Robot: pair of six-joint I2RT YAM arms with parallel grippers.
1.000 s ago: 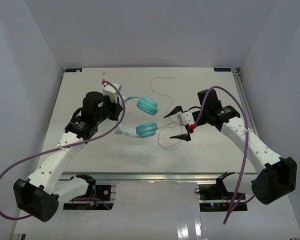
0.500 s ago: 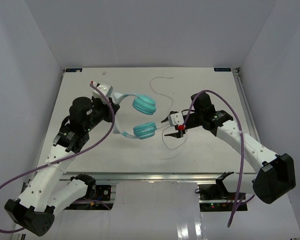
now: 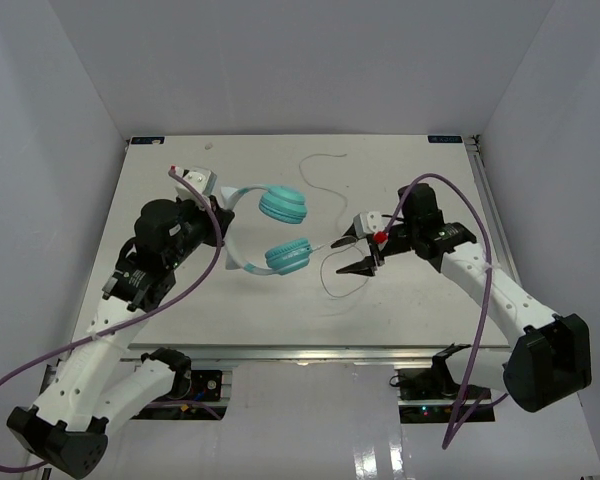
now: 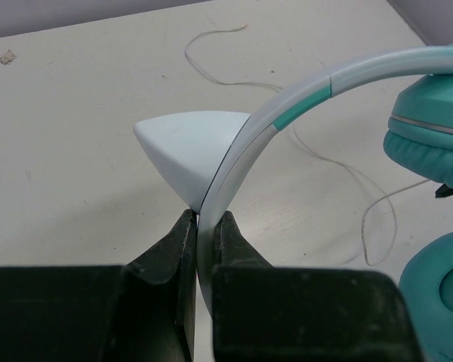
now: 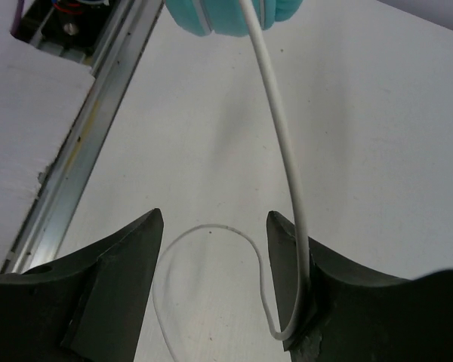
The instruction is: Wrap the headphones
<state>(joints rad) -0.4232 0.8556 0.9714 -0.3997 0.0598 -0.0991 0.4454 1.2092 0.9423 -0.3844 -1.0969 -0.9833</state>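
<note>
The headphones have two teal ear cups (image 3: 283, 204), (image 3: 288, 256) and a pale headband (image 3: 226, 228), and are held above the table. My left gripper (image 3: 218, 215) is shut on the headband (image 4: 241, 151), which is pinched between the black fingers (image 4: 177, 249). My right gripper (image 3: 350, 255) is open just right of the lower cup. The thin white cord (image 5: 279, 136) runs down from that cup (image 5: 226, 13) and lies against the inner face of one finger (image 5: 287, 249), then loops on the table (image 3: 327, 288). The cord's far end (image 3: 318, 168) lies near the back.
The table's front metal rail (image 5: 90, 128) runs well in front of the right gripper. Thick purple robot cables (image 3: 460, 195) arch over both arms. White walls enclose the table (image 3: 430, 310) on the left, right and back.
My left arm has carried the headphones slightly left and back. My right gripper narrowed around the cord.
</note>
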